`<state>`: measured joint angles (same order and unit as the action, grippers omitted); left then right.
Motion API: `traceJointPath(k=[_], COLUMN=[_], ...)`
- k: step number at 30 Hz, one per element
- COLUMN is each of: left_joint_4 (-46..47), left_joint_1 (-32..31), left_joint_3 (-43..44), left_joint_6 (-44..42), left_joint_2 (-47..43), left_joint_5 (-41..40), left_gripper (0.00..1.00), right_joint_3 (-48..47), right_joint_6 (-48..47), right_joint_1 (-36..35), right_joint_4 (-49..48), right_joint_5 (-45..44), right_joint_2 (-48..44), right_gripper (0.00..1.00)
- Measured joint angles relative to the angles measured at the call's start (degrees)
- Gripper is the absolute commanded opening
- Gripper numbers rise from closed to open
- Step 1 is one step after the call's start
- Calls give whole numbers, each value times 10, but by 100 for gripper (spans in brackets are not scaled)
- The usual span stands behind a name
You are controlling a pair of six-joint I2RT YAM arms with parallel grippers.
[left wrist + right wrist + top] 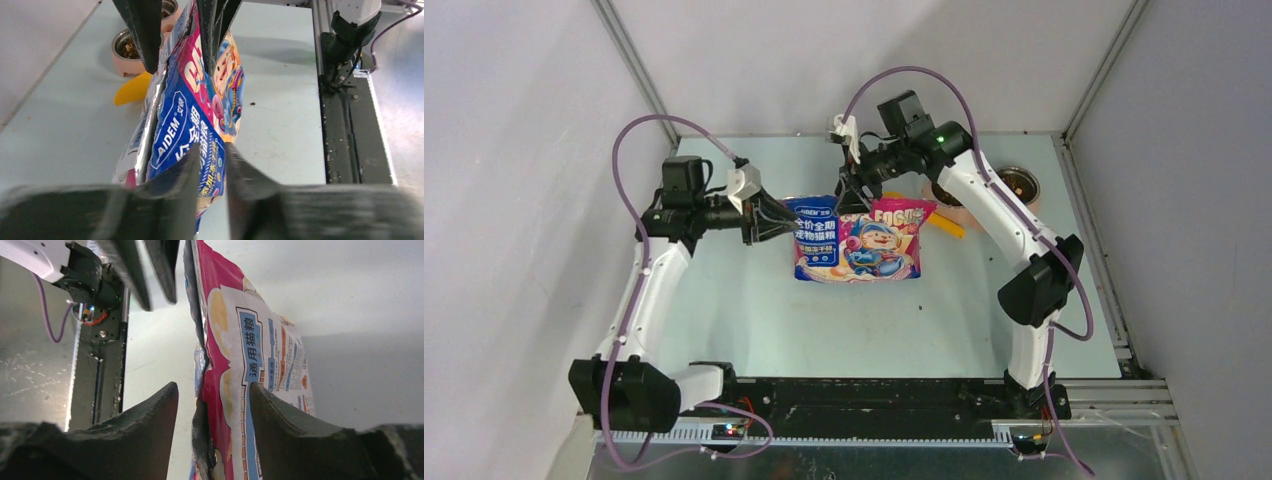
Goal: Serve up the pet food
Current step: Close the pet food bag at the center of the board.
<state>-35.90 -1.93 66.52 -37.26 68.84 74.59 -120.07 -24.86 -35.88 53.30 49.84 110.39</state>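
Table is showing as a pale blue-green sheet, matte, with a few dark specks lying loose on it right of the bag. Plain grey-lilac walls are closing in the left, back and right sides, and bare metal rails are running up the corners. A black mounting strip is spanning the near edge under both arm bases, with purple cables looping above each arm. The bag, glossy pink and blue with a cartoon print, is sitting mid-table between the two arms, standing on edge in the wrist views. The left claw is reaching in from the left at a narrow setting, with the bag's blue corner lying in the gap between its fingers. Whether it is actually pinching the foil I cannot tell. The right claw is straddling the bag's top edge from behind with its fingers standing well apart. The pink panel is leaning on one finger and clear space is showing beside the other, so it is not clamping. The pet food is lying as brown pellets in a pink-walled metal bowl at the far right of the table, just behind the right forearm. A second metal bowl is sitting just beyond it near the right rail, with dark contents. A yellow scoop is lying flat between the bag and the nearer bowl.
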Motion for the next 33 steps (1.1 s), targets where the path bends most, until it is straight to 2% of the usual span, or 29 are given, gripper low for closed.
traceJointPath(k=[1, 2, 7, 14, 21, 28, 33], left_joint_4=[-2, -2, -25, -122, -124, -46, -42], left_joint_1=[0, 0, 2, 27, 105, 103, 68], left_joint_3=[-1, -1, 0, 45, 49, 48, 49], left_joint_6=[-4, -7, -24, -77, -81, -46, -56], left_joint_2=[-5, -9, -39, -64, -102, -32, 28], left_joint_5=[-1, -3, -25, -82, -98, -49, -48], left_gripper=[66, 84, 98, 100, 100, 100, 97], right_joint_3=[1, 3, 12, 12, 12, 12, 12], right_joint_6=[-6, -13, -40, -57, -58, -57, -56], right_joint_1=[-1, -2, -8, -9, -9, -10, -13], right_joint_4=[3, 4, 12, 14, 14, 13, 12], right_joint_5=[-4, -10, -31, -43, -47, -47, -49], right_joint_2=[-1, -3, -23, -47, -47, -47, -47], right_gripper=[60, 61, 64, 64, 64, 65, 65])
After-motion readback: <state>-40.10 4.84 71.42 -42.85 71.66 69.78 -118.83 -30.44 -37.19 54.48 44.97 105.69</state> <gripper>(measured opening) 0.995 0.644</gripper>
